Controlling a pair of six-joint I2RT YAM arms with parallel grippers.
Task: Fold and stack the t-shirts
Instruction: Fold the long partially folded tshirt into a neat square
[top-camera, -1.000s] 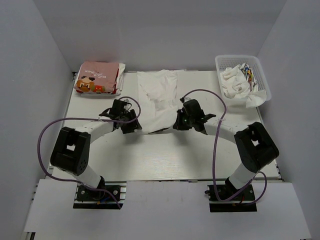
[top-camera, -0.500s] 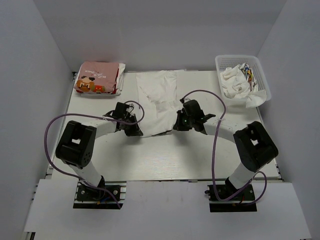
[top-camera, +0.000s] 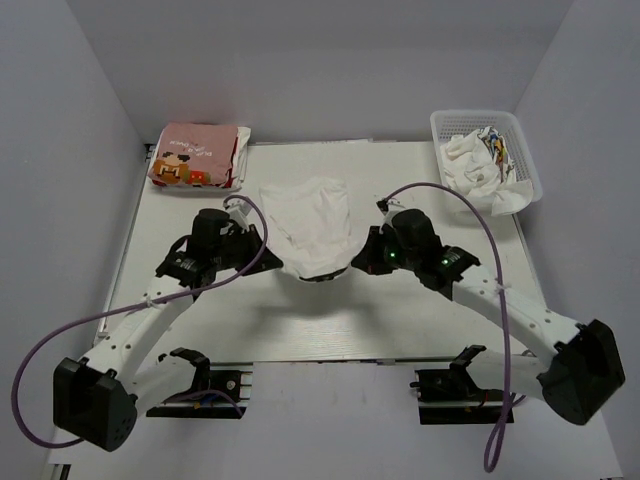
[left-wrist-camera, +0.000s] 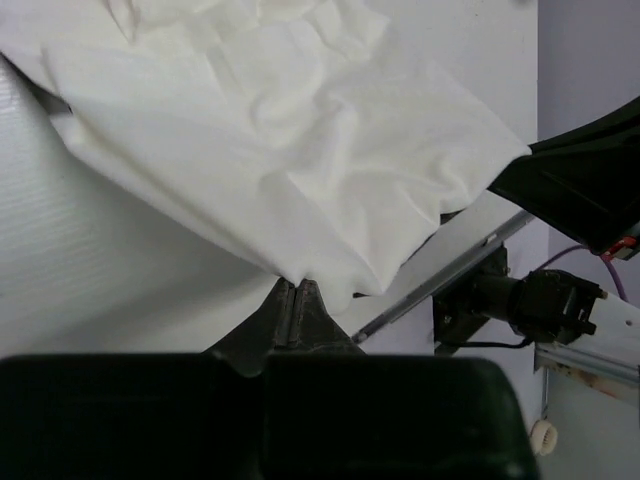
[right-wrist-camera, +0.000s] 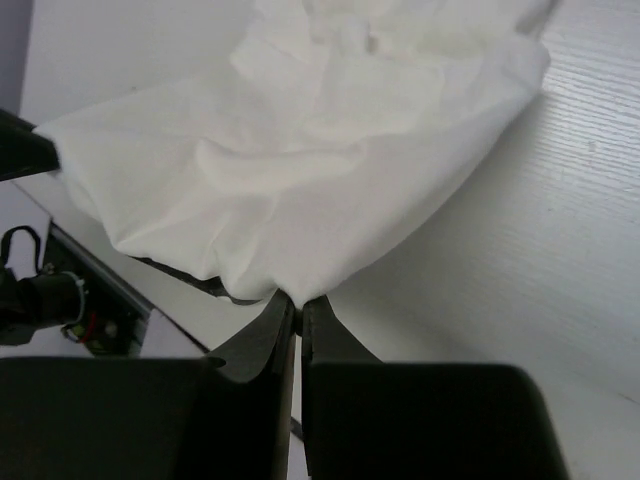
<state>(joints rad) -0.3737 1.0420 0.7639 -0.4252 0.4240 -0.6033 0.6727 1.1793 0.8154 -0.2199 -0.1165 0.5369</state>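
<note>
A white t-shirt (top-camera: 310, 222) hangs lifted above the middle of the table, its near edge raised between both arms. My left gripper (top-camera: 268, 252) is shut on its near-left corner; in the left wrist view the cloth (left-wrist-camera: 270, 140) fans out from my gripper (left-wrist-camera: 297, 285). On the near-right corner my right gripper (top-camera: 362, 256) is shut, and the right wrist view shows the fabric (right-wrist-camera: 300, 160) pinched in my gripper (right-wrist-camera: 298, 300). A folded pink t-shirt (top-camera: 195, 155) with an orange-brown cartoon print lies at the far-left corner.
A white lattice basket (top-camera: 523, 150) at the far right holds crumpled white and patterned cloth (top-camera: 475, 160). Purple cables (top-camera: 470, 215) loop from both arms. The white table (top-camera: 330, 320) is walled on three sides.
The left gripper closed on the white shirt's near-left corner. Both arms then rose and stretched out, lifting the shirt's near edge off the table and drawing the far edge toward the near side.
</note>
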